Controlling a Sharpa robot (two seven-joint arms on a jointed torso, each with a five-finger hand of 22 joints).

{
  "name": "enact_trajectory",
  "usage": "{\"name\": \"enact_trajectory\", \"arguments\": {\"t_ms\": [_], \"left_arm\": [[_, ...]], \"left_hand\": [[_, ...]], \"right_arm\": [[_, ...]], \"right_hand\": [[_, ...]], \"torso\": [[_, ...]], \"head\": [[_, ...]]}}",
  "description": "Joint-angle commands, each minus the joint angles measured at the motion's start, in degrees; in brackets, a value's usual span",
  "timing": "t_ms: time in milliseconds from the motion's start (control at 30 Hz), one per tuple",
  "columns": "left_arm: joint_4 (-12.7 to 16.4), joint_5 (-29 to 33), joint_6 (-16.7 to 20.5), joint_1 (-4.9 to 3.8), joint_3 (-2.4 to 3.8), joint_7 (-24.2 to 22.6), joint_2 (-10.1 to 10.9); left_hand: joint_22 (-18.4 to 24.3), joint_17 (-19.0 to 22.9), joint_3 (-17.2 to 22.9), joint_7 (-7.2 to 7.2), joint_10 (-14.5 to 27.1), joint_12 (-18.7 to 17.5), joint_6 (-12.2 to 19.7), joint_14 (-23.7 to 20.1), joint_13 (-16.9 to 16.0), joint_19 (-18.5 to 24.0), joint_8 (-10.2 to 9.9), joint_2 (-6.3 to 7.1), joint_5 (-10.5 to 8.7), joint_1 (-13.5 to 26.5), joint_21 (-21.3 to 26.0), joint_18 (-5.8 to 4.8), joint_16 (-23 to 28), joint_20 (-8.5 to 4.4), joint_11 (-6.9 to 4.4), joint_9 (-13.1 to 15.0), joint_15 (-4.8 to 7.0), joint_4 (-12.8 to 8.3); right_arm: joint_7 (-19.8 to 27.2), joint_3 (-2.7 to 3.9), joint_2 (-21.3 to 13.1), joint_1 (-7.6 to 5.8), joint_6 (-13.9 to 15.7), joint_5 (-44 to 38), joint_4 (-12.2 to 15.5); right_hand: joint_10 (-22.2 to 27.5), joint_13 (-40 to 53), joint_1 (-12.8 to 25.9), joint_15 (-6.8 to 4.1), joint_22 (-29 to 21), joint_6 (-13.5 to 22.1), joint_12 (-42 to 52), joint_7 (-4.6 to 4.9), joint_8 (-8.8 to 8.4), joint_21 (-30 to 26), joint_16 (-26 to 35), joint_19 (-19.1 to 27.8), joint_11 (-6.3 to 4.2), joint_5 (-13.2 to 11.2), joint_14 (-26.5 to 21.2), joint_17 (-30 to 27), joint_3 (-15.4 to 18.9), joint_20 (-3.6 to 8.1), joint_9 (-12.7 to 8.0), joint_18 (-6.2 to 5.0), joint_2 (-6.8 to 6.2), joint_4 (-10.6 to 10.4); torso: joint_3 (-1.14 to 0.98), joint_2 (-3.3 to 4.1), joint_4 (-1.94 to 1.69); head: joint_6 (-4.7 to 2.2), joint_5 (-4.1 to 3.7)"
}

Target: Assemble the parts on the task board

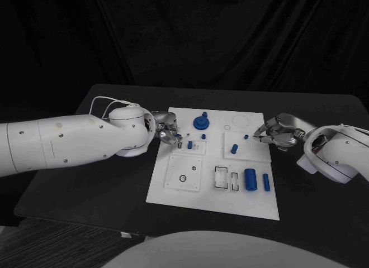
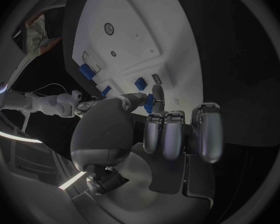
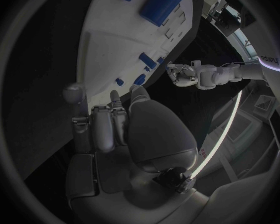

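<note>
Black table [image 1: 112,184], white task board [image 1: 178,192], left hand [image 1: 167,129] fingers pinching small blue part [image 2: 149,101], right hand [image 1: 275,133] fingers curled, empty.

**Arm and hand pose**

The left arm [image 1: 64,142] enters from the left edge of the head view and extends toward the centre. The left hand [image 1: 167,129] has its fingers curled; the left wrist view shows a small blue part [image 2: 149,101] pinched at its fingertips. The right arm [image 1: 341,152] enters from the right edge, elbow bent. The right hand [image 1: 275,133] has its fingers curled inward, with nothing visible in its grasp.
</note>
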State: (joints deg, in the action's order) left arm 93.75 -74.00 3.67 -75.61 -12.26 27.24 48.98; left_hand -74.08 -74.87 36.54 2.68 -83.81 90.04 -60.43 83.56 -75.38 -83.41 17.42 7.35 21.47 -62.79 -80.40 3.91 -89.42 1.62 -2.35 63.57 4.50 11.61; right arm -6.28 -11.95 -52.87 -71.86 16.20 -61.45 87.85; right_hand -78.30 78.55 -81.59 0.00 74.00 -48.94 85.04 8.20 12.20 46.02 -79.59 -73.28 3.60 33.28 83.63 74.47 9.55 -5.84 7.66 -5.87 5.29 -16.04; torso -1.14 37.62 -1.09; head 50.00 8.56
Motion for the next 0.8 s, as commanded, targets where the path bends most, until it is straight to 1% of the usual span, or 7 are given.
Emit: {"name": "enact_trajectory", "arguments": {"t_ms": [33,100,167,300,333,633,800], "left_arm": [[-0.19,3.80,-5.60,-1.57,0.11,-2.59,-0.21],[-0.90,5.60,-9.83,-2.68,0.11,-2.69,-0.61],[-1.86,8.61,-14.16,-3.62,0.12,-1.96,-1.17],[-4.25,15.76,-20.86,-4.66,0.12,0.65,-2.54],[-5.26,17.71,-22.83,-4.87,0.12,1.68,-3.11],[-12.38,23.10,-30.49,-5.29,0.13,4.40,-7.38],[-15.98,26.77,-31.95,-5.34,0.13,4.90,-9.67]], "left_hand": [[-12.88,-15.13,8.71,-1.37,-6.19,-0.04,-0.48,6.44,-14.62,-1.95,1.32,-1.38,0.81,0.35,0.65,-1.60,-0.58,-0.16,-0.06,1.70,0.49,-2.20],[-12.83,-15.13,8.96,-1.33,-6.19,-0.04,-0.44,6.44,-14.62,-1.86,1.51,-1.51,0.24,0.63,0.79,-1.57,-0.58,-0.14,-0.02,1.86,0.45,-2.38],[-12.75,-15.13,8.53,-1.25,-6.19,-0.04,-0.22,6.44,-14.62,-1.67,1.76,-1.42,-1.40,1.77,1.08,-1.51,-0.58,-0.04,0.10,2.08,0.28,-2.18],[-12.70,-15.13,7.51,-1.14,-6.19,-0.04,0.20,6.44,-14.62,-1.52,1.77,-1.73,-2.80,3.42,1.28,-1.47,-0.58,0.10,0.24,2.08,0.16,-1.43],[-12.68,-15.13,7.11,-1.13,-6.19,-0.04,0.30,6.44,-14.62,-1.48,1.76,-1.70,-2.46,3.71,1.33,-1.46,-0.58,0.13,0.26,2.07,0.16,-1.41],[-12.60,-15.13,5.44,-0.99,-6.19,-0.04,1.21,6.44,-14.62,-1.37,1.02,-1.57,-2.32,4.65,1.58,-1.41,-0.58,0.22,0.36,1.58,0.09,-1.84],[-12.60,-15.13,4.87,-1.05,-6.19,-0.04,1.20,6.44,-14.62,-1.43,0.75,-1.70,-1.07,4.36,1.57,-1.41,-0.58,0.19,0.29,1.27,0.15,-3.71]], "right_arm": [[-1.11,0.03,0.01,0.16,-0.60,-0.28,0.02],[-1.14,0.03,0.02,0.16,-0.63,-0.28,0.04],[-1.17,0.03,0.08,0.15,-0.67,-0.28,0.03],[-1.24,0.03,0.19,0.15,-0.76,-0.28,0.04],[-1.26,0.03,0.20,0.15,-0.79,-0.28,0.05],[-1.35,0.03,0.29,0.15,-0.90,-0.28,0.03],[-1.35,0.03,0.34,0.15,-0.88,-0.28,0.13]], "right_hand": [[-0.10,2.39,-2.42,-0.20,5.24,-0.03,-1.95,-0.10,0.09,-1.24,0.82,0.23,-0.09,0.88,-0.25,4.93,-1.36,-0.07,-0.65,-2.22,1.04,-0.33],[-0.10,2.39,-2.42,-0.20,5.24,-0.03,-1.95,-0.10,0.09,-1.24,0.82,0.23,-0.09,0.88,-0.25,4.93,-1.36,-0.07,-0.65,-2.22,1.04,-0.33],[0.01,2.31,-2.47,-0.21,5.21,-0.04,-2.03,-0.12,0.09,-1.37,0.88,0.28,-0.11,0.89,-0.29,4.87,-1.41,-0.07,-0.66,-2.25,1.05,-0.31],[0.01,2.31,-2.47,-0.21,5.21,-0.04,-2.03,-0.12,0.09,-1.37,0.88,0.28,-0.11,0.89,-0.29,4.87,-1.41,-0.07,-0.66,-2.25,1.05,-0.31],[0.01,2.31,-2.47,-0.21,5.21,-0.04,-2.03,-0.12,0.09,-1.37,0.88,0.28,-0.11,0.89,-0.29,4.87,-1.41,-0.07,-0.66,-2.25,1.05,-0.31],[0.06,2.28,-2.55,-0.22,5.20,-0.07,-2.06,-0.15,0.11,-1.39,0.88,0.31,-0.14,0.90,-0.31,4.87,-1.52,-0.07,-0.65,-2.25,1.08,-0.27],[0.12,2.23,-2.63,-0.24,5.19,-0.10,-2.11,-0.17,0.12,-1.46,0.89,0.35,-0.16,0.90,-0.33,4.86,-1.61,-0.06,-0.65,-2.26,1.09,-0.24]], "torso": [[0.00,-0.01,0.00],[-0.02,-0.03,0.01],[-0.04,-0.05,0.04],[-0.05,-0.08,0.07],[-0.09,-0.08,0.05],[-0.10,-0.01,0.08],[-0.05,0.03,0.08]], "head": [[0.00,-0.01],[0.00,0.06],[0.00,0.12],[0.00,0.06],[0.00,0.00],[0.00,0.09],[0.00,0.17]]}}
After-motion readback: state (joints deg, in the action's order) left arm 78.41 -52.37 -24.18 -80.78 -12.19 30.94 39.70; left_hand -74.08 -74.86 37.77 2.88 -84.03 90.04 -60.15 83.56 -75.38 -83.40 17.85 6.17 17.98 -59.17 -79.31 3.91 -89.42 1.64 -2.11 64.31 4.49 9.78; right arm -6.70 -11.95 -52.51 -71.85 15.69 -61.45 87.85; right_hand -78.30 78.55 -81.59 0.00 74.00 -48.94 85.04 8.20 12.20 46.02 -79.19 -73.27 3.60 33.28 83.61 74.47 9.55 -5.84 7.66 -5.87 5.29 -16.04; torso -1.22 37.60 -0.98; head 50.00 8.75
